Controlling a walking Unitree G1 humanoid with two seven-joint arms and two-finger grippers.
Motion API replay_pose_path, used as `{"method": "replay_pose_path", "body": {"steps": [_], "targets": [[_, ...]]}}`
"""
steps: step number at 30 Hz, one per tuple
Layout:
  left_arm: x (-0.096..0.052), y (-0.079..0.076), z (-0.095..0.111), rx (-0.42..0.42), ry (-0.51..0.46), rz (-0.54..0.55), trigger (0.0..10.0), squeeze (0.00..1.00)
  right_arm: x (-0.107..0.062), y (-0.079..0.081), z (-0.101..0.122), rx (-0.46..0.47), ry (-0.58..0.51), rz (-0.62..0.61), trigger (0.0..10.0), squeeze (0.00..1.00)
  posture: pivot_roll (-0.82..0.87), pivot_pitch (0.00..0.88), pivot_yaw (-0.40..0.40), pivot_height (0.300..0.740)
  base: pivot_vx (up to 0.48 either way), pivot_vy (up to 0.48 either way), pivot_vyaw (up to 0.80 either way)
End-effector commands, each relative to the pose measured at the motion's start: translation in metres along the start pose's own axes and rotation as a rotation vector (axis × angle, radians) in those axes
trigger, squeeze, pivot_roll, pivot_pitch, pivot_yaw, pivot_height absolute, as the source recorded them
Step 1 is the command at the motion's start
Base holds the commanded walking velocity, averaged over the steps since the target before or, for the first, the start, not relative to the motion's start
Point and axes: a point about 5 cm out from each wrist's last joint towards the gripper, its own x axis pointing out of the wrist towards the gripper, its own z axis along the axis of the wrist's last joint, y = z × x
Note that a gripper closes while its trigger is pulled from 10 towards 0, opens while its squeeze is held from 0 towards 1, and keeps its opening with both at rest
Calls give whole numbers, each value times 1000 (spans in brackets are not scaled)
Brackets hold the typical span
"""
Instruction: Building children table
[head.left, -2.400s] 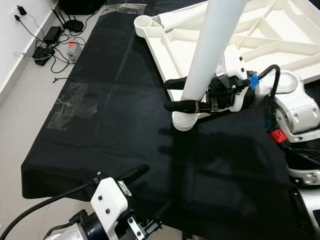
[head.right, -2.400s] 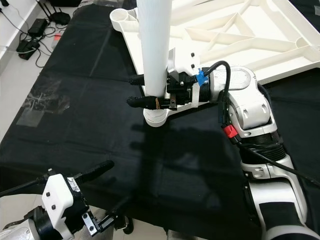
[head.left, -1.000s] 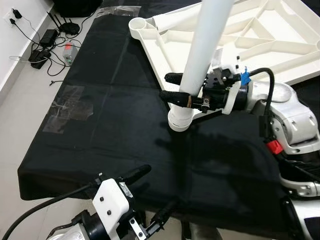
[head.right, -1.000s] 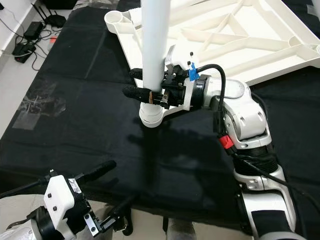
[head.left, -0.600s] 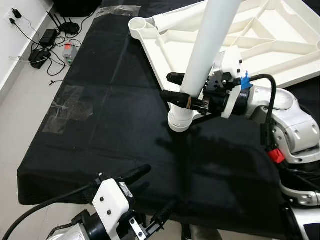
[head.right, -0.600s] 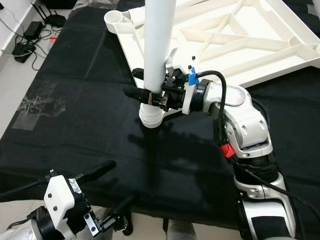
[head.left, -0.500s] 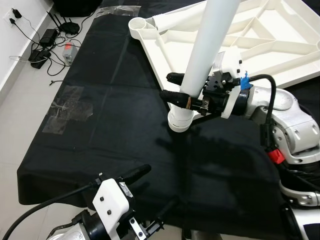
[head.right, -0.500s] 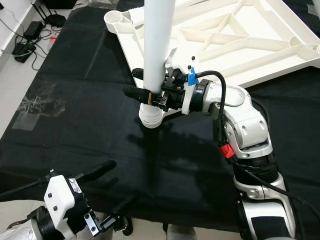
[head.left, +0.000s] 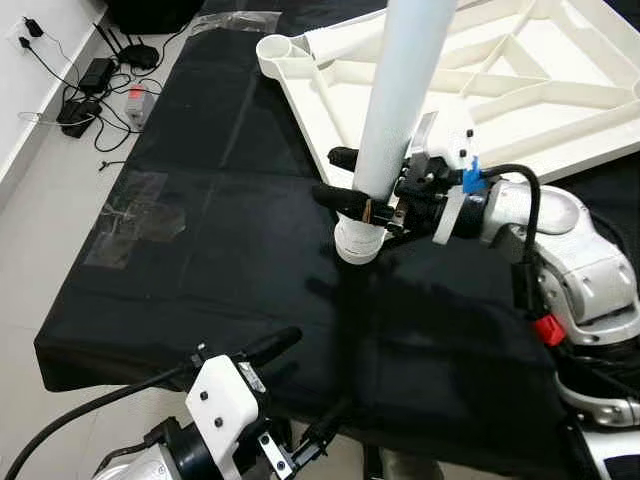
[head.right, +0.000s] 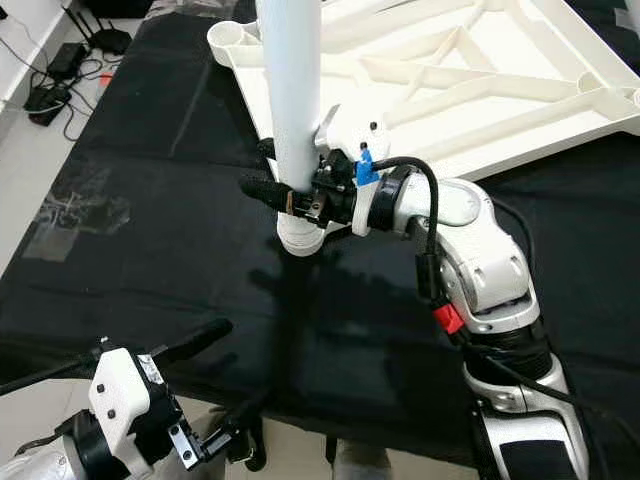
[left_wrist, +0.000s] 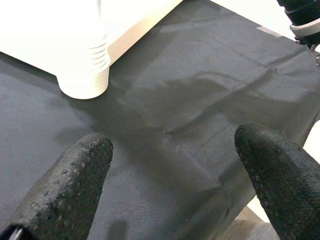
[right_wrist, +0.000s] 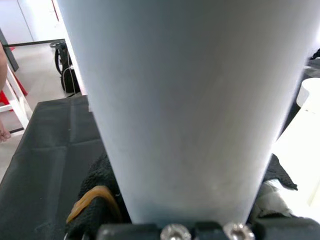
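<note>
right end effector (head.left: 352, 186) clenched around white table leg (head.left: 397, 108), black fingers either side of tube near its lower end. leg stands near upright, ribbed bottom end (head.left: 358, 241) seated at near corner of upturned white table frame (head.left: 520, 75), over black cloth (head.left: 230, 200) (cloth covers tabletop). second corner socket (head.left: 273, 46) at far corner of frame. left end effector (left_wrist: 170, 170) released, fingers spread wide, low near front edge of cloth, well apart from leg. cables and chargers (head.left: 95, 85) on floor at far left.
</note>
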Motion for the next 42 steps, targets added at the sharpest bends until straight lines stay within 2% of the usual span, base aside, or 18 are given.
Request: {"method": "replay_pose_path", "body": {"steps": [1, 13, 22, 24, 26, 27, 28, 29, 30, 32, 33, 35, 36, 37, 42], "targets": [[-1, -1, -5, -5, 24, 0, 10000, 0, 5, 10, -14, 46, 47, 39, 10000, 0, 32, 385, 49, 740, 0, 0, 0], [-1, 0, -6, -3, 22, 0, 10000, 0, 4, 13, -16, 38, 69, 29, 10000, 0, 29, 383, 47, 740, 0, 0, 0], [0, 0, -5, -2, 19, 0, 10000, 0, 5, 12, -19, 55, 86, -25, 10000, 0, 26, 383, 45, 740, 0, 0, 0], [0, -1, -6, -2, 19, 1, 10000, 0, 9, 17, -23, 106, 86, -104, 10000, 0, 25, 382, 41, 740, 0, 0, 0], [0, -1, -6, -2, 19, 1, 10000, 0, 9, 17, -23, 106, 86, -104, 10000, 0, 25, 382, 41, 740, 0, 0, 0], [-1, -1, -6, -2, 19, 2, 10000, 0, 14, 24, -28, 127, 100, -196, 10000, 0, 26, 377, 33, 740, 0, 0, 0], [-1, -1, -6, -2, 19, 2, 10000, 0, 14, 24, -28, 127, 100, -196, 10000, 0, 26, 377, 33, 740, 0, 0, 0], [0, 0, -7, -2, 19, 3, 10000, 0, 17, 32, -42, 174, 164, -396, 10000, 0, 16, 370, 30, 740, 0, 0, 0], [0, 0, -8, -1, 19, 4, 10000, 0, 19, 50, -55, 206, 214, -511, 10000, 0, 26, 362, 36, 740, 0, 0, 0], [0, 0, -8, -1, 19, 4, 10000, 0, 19, 50, -55, 206, 214, -511, 10000, 0, 26, 362, 36, 740, 0, 0, 0], [1, 1, -9, 0, 19, 5, 10000, 0, 20, 62, -61, 217, 241, -596, 10000, 0, 25, 357, 39, 740, 0, 0, 0], [1, 1, -9, 0, 19, 5, 10000, 0, 20, 62, -61, 217, 241, -596, 10000, 0, 25, 357, 39, 740, 0, 0, 0], [2, 1, -10, 2, 20, 5, 10000, 0, 20, 64, -62, 202, 237, -659, 10000, 0, 23, 341, 40, 740, 0, 0, 0], [2, 2, -12, 4, 21, 4, 10000, 0, 22, 64, -63, 186, 228, -673, 10000, 0, 17, 322, 39, 740, 0, 0, 0], [4, 4, -16, 11, 21, 2, 10000, 0, 27, 62, -65, 170, 231, -684, 10000, 0, 21, 297, 33, 740, 0, 0, 0]]}}
